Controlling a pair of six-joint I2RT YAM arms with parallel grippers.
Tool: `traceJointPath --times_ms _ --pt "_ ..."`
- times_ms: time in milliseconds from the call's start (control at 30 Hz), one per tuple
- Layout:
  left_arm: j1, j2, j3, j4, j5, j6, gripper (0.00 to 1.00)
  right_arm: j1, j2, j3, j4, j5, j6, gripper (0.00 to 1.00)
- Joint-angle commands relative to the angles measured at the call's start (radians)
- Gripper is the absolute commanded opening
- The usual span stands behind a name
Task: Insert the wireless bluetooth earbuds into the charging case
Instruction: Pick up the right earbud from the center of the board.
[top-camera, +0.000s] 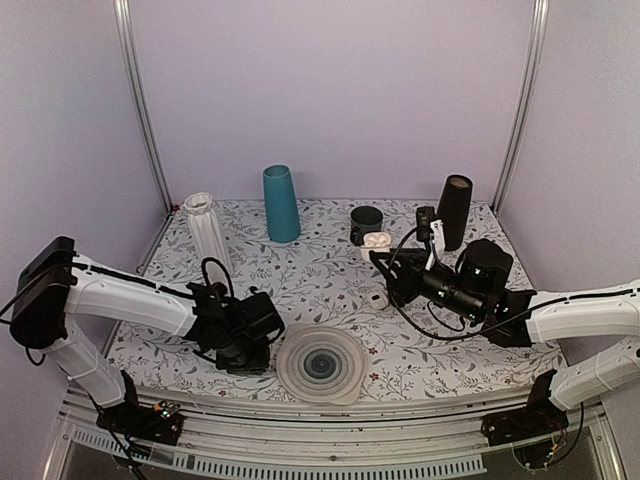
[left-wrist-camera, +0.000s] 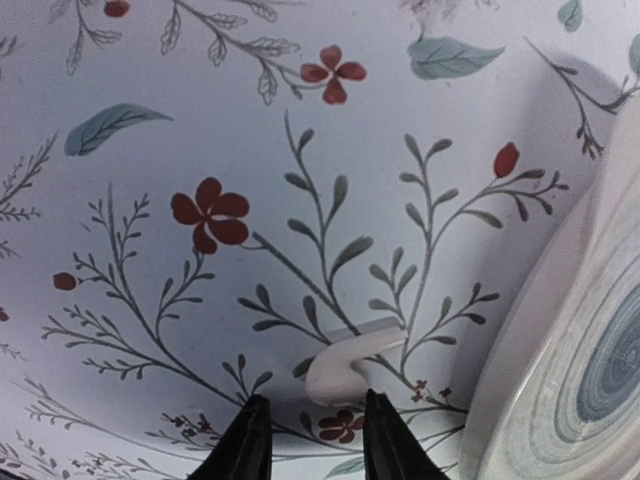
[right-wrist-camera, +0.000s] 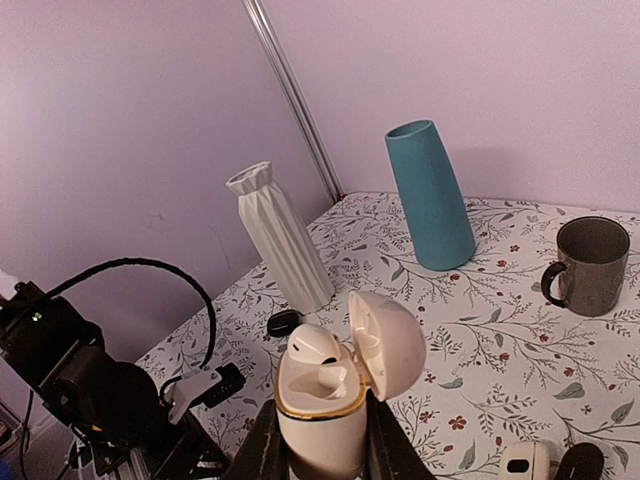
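Right wrist: right gripper (right-wrist-camera: 320, 442) pinches charging case (right-wrist-camera: 318, 398) upright, exposing sockets; left gripper (left-wrist-camera: 312, 428), spread, targets earbud (left-wrist-camera: 343, 368) at 12 o'clock.

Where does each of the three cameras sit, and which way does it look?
Top external: above and behind the bases, looking down at the table; the left arm and right arm show.
Left wrist: close above the table, facing an earbud near the plate; tips of the left gripper show.
Right wrist: low, facing the far-left corner; the right gripper holds the open charging case.
Shared: top and right wrist both show the teal vase.
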Motion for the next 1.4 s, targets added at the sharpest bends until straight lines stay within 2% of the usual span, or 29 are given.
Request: traceJointPath --times_ms 0,400,1067,1200,1367 --pt "-0.01 0.047 0.036 -0.023 -0.032 -0.019 0.33 0.001 -0.023 -0.018 0.021 -0.005 0.013 0.09" --pt "-0.01 0.069 0.01 -0.029 -0.039 -0.031 0.25 0.0 -0.026 -0.022 0.022 -0.006 0.013 0.09" --pt "0.017 0.104 0.036 -0.014 -0.073 0.132 0.24 0.0 -0.004 -0.01 0.025 -0.025 0.018 0.09" --pt "0.029 0.089 0.028 -0.006 -0.076 0.15 0.19 0.0 -0.004 -0.008 0.025 -0.028 0.019 0.08" --pt "0.046 0.073 0.017 -0.006 -0.08 0.165 0.18 0.0 -0.001 -0.006 0.025 -0.028 0.019 0.08"
